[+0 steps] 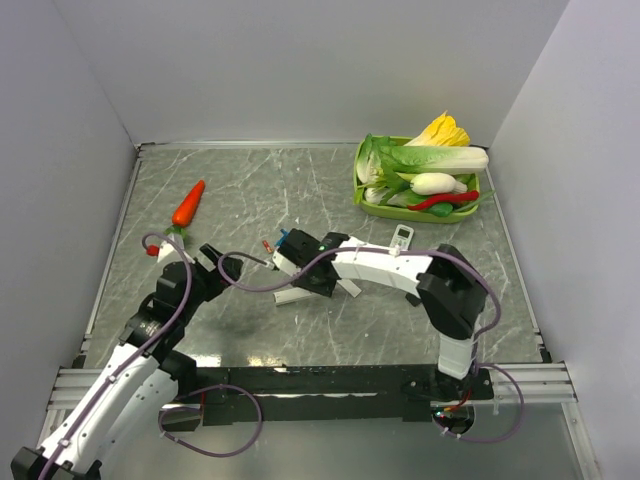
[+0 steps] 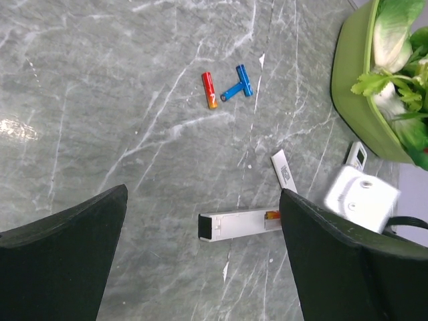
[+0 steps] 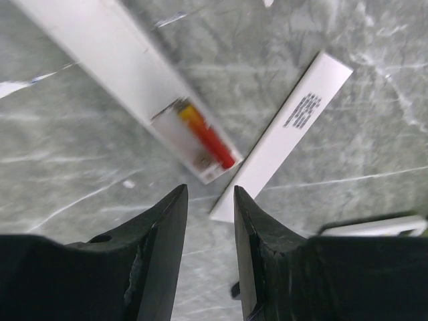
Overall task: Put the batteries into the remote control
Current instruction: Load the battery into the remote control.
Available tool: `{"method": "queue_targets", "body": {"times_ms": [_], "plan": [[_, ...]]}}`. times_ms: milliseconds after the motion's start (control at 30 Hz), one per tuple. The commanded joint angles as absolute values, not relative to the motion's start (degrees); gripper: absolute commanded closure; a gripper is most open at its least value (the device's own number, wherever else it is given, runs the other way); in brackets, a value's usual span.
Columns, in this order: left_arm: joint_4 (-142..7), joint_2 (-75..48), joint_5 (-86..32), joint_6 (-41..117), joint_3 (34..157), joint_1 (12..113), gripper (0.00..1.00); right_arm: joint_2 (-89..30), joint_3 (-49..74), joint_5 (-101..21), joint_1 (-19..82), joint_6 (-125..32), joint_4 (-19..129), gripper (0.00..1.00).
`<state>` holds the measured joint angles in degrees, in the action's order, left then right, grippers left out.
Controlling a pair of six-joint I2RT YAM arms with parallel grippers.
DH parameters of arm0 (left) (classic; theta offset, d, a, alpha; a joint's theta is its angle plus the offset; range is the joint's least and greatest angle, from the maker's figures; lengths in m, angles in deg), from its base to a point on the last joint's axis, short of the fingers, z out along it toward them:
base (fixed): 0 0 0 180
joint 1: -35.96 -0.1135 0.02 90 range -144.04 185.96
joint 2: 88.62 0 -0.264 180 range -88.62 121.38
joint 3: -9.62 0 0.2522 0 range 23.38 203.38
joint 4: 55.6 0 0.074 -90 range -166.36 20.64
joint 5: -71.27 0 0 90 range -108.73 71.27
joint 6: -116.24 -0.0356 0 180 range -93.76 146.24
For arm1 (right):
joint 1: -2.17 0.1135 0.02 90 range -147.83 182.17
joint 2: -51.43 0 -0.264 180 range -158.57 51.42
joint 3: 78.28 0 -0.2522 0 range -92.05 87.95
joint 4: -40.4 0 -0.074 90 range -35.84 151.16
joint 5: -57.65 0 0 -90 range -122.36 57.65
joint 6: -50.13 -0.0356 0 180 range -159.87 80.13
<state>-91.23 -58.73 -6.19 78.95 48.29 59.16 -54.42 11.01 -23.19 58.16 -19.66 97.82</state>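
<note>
The slim white remote control (image 2: 241,224) lies on the table with its back off. One red-orange battery (image 3: 207,137) sits in the open compartment at the end of the remote (image 3: 114,60). The second battery (image 2: 210,89) lies loose on the table, beside two blue batteries lying in a T shape (image 2: 239,83). The white back cover (image 3: 287,134) lies next to the compartment end. My right gripper (image 3: 208,194) hovers just short of that end, jaws a little apart and empty. My left gripper (image 2: 204,194) is wide open and empty to the left of the remote's other end. In the top view the remote (image 1: 288,296) lies between both grippers.
A green tray (image 1: 360,185) of vegetables stands at the back right. A small white remote (image 1: 401,237) lies in front of it. A toy carrot (image 1: 188,203) lies at the back left. Grey walls close the table on three sides.
</note>
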Motion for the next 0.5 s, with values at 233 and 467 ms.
{"method": "queue_targets", "body": {"times_ms": [233, 467], "plan": [[-84.31, -50.58, -15.47, 76.16, 47.99, 59.08, 0.01, -37.09, 25.71, -35.78, 50.52, -46.61, 83.79, 0.60], [-82.28, -33.70, -27.15, 72.47, 51.59, 59.16, 0.10, -30.14, 35.92, -36.67, 46.82, -63.32, 69.03, 0.61]]}}
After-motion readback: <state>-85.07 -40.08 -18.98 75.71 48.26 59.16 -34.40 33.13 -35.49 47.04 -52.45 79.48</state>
